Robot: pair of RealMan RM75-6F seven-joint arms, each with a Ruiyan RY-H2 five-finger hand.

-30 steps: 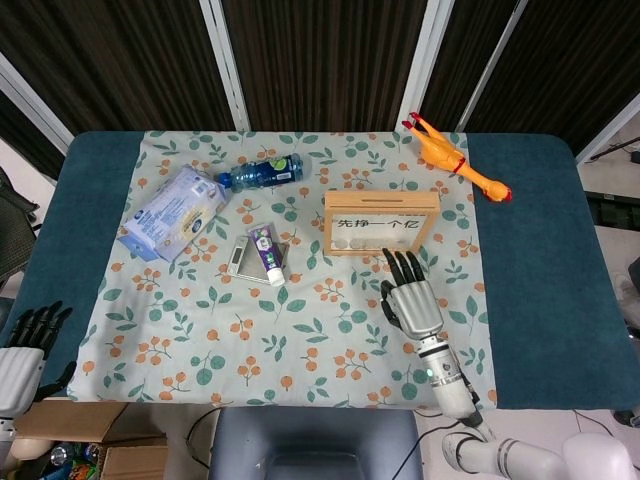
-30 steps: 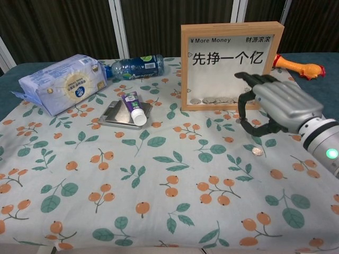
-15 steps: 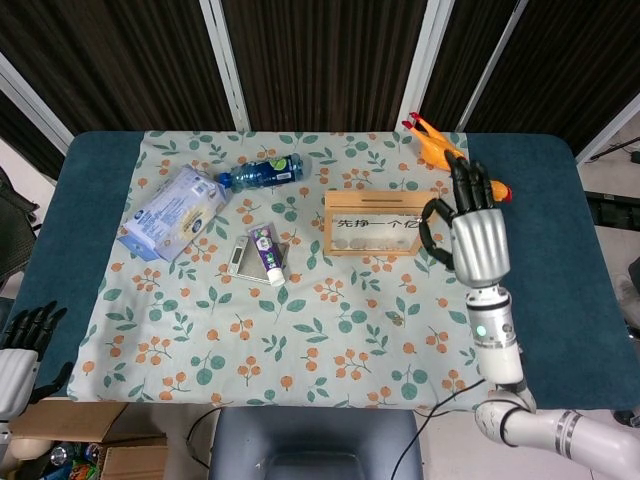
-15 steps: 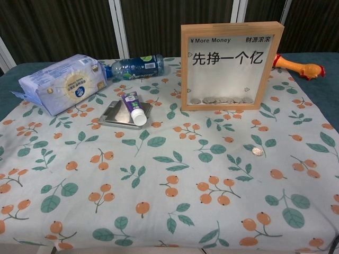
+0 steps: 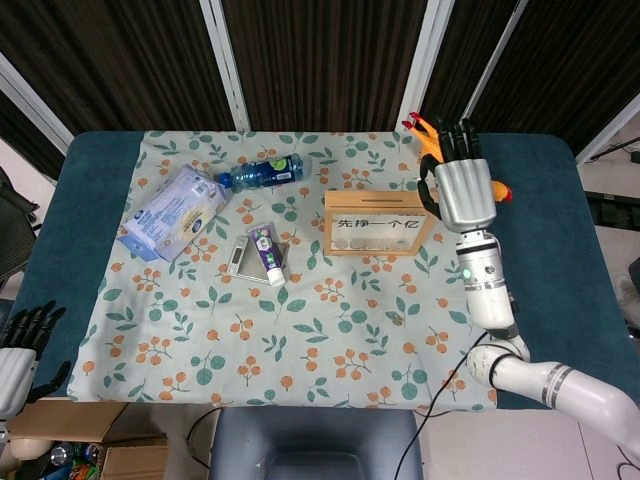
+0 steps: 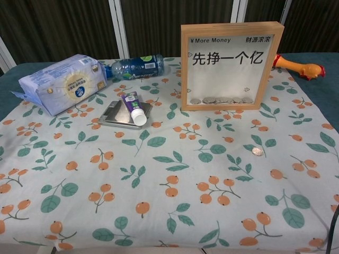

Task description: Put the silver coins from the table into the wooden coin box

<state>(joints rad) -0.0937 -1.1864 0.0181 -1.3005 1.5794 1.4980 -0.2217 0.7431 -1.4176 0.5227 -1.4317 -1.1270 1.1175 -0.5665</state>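
- Looking down from the head view, the small flat silver coin lies on the floral cloth of the tabletop, in front of the upright wooden coin box with a clear pane
- The right hand hovers high beside the box's right end, well apart from the coin; whether it pinches anything I cannot tell
- The left hand hovers by the tabletop's near left corner, fingers loosely spread, holding nothing
- In the chest view, the coin looks thin, stiff, light and slippery; likely best pinched by its rim, fingertips sliding under an edge on the soft cloth
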